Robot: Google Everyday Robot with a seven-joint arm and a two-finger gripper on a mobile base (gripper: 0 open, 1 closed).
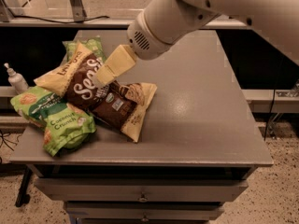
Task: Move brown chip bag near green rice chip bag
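Observation:
The brown chip bag lies flat at the left of the grey table, its white "Sea" lettering facing up. The green rice chip bag, bright green with "Crunch" wording, lies just to its left at the table's front-left corner, and the two bags' edges touch. My gripper, pale yellow, points down and to the left over the brown bag's upper middle. I cannot tell whether it touches the bag. The white arm fills the upper right of the view.
The brown bag's left end is yellow. A smaller olive-green bag lies further back. A white pump bottle stands off the table's left edge. Drawers sit below the tabletop.

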